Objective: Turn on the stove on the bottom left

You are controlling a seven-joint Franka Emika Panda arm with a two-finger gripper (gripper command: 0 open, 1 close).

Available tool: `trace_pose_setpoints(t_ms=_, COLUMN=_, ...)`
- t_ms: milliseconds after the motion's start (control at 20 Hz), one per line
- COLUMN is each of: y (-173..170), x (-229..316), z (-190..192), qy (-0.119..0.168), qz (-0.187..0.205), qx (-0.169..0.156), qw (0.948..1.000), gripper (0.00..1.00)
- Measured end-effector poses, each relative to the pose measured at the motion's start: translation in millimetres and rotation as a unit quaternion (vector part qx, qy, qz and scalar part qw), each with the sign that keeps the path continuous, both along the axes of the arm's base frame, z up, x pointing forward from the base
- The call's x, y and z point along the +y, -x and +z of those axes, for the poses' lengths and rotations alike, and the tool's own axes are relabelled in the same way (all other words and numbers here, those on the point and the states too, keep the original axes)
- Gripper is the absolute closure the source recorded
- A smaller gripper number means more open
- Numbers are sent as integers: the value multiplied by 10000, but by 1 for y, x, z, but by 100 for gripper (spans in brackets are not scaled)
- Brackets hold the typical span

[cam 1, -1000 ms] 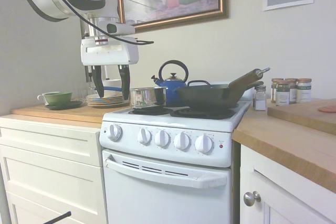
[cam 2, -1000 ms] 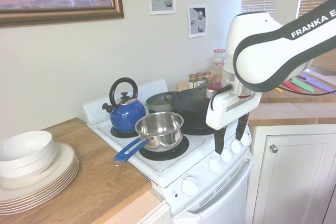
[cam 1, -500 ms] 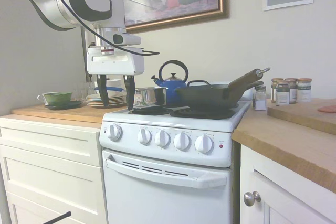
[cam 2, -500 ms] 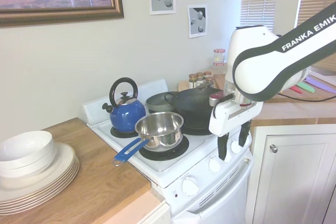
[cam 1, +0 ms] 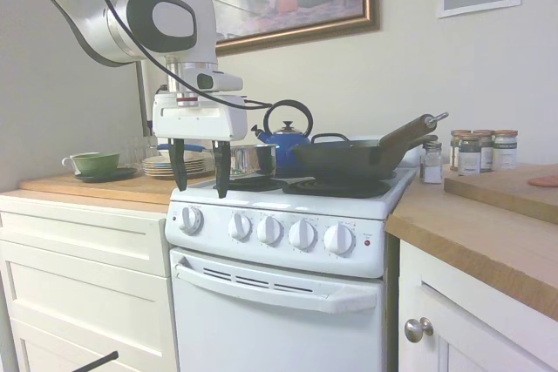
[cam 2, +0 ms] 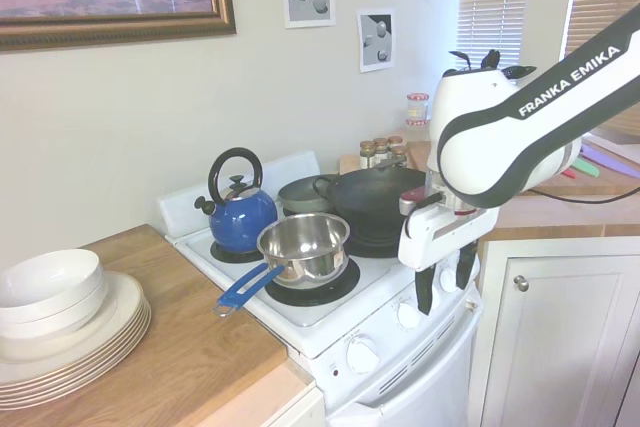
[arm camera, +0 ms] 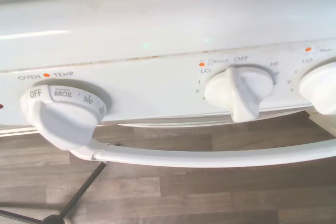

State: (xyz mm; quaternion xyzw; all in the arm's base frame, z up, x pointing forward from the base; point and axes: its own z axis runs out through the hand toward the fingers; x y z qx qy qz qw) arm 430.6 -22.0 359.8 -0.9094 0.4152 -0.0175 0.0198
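Your claw hangs wide and empty, just above the stove front's left end. Below it, the front-burner knob looks rigid, smooth, slippery plastic: pinch its raised ridge squarely, then twist.

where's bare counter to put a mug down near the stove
Bare wood lies between the plate stack and the stove, and on the counter in front of the spice jars. The stove's burners are crowded: kettle, saucepan, skillet.

Arm reads "FRANKA EMIKA"; stove "OVEN TEMP".
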Motion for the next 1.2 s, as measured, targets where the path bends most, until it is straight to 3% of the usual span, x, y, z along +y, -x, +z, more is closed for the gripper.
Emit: trace_pose_setpoints(t_ms=1200, y=-12, x=-4, z=-15, qy=-16, qz=98, qx=69, qw=9999, gripper=100)
